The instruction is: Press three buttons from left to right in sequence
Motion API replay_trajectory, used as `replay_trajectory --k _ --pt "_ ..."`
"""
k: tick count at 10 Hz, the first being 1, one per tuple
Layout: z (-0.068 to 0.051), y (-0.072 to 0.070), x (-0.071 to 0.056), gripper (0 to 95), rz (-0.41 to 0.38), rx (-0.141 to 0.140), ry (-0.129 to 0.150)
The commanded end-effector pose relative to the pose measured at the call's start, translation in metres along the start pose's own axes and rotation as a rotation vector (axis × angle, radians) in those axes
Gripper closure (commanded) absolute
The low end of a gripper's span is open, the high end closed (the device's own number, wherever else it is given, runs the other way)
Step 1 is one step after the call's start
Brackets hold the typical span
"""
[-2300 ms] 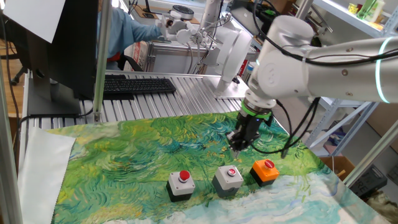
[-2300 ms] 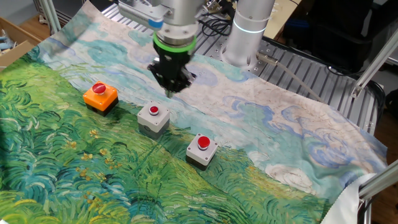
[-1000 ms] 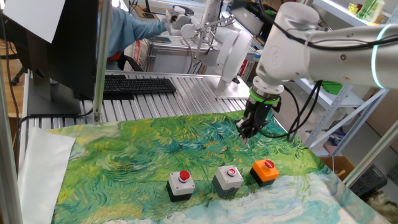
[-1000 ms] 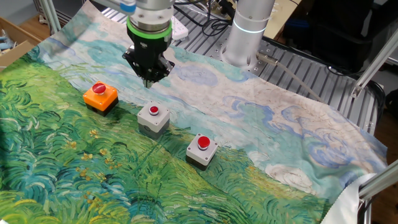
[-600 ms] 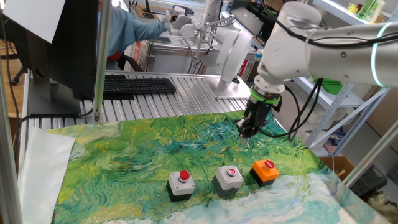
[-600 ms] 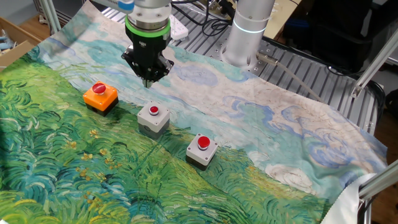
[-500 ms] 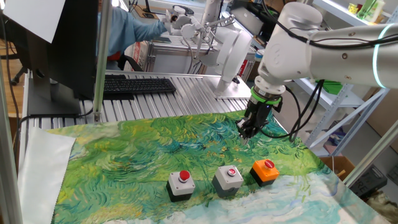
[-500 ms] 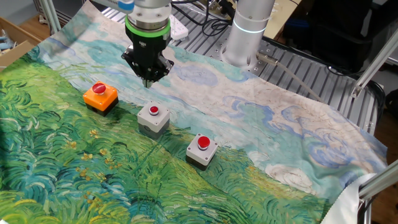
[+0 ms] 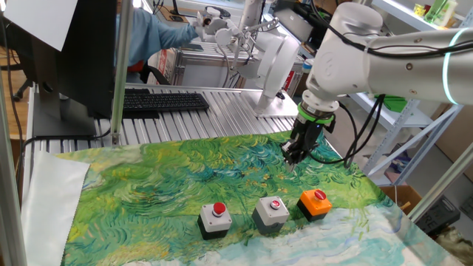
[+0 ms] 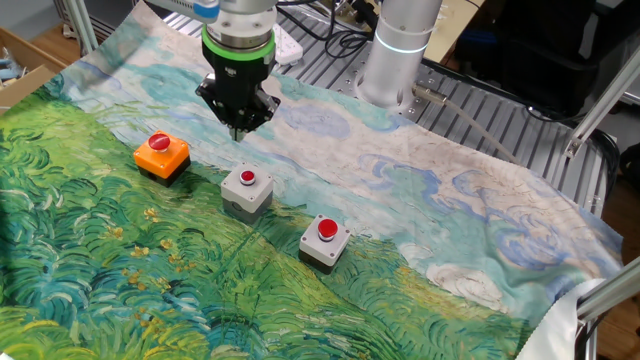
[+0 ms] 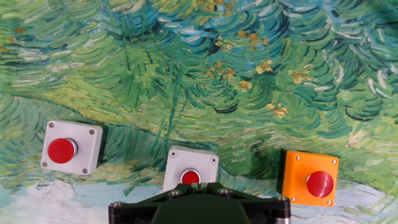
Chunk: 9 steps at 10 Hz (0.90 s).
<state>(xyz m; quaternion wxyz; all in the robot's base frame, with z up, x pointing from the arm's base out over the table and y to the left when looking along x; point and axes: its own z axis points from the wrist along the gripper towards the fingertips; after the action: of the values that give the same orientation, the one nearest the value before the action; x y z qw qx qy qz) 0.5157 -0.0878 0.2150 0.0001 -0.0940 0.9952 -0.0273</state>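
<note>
Hand view: three buttons (image 11: 190, 175) below gripper (image 10: 238, 128).

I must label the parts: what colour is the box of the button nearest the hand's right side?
Orange box, clearest in hand view.

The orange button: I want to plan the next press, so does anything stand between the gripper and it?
Nothing visible does. The gripper hangs above bare painted cloth, behind the row of buttons. The orange button sits off to one side of it, apart from the middle grey button, with only open cloth between gripper and button.
</note>
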Motion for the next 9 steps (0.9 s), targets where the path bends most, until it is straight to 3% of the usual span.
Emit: replay_trajectory --k 1,5,8,9 --pt "-0.0002 0.0003 -0.0001 95.0 -0.008 -0.001 0.003" --pt "-0.0002 0.0003 -0.0001 95.0 -0.018 -0.005 -0.004" --pt "-0.0002 0.0003 -0.0001 95.0 -0.025 0.004 0.0" --pt "-0.0002 0.0003 -0.0001 95.0 -0.017 0.018 0.002"
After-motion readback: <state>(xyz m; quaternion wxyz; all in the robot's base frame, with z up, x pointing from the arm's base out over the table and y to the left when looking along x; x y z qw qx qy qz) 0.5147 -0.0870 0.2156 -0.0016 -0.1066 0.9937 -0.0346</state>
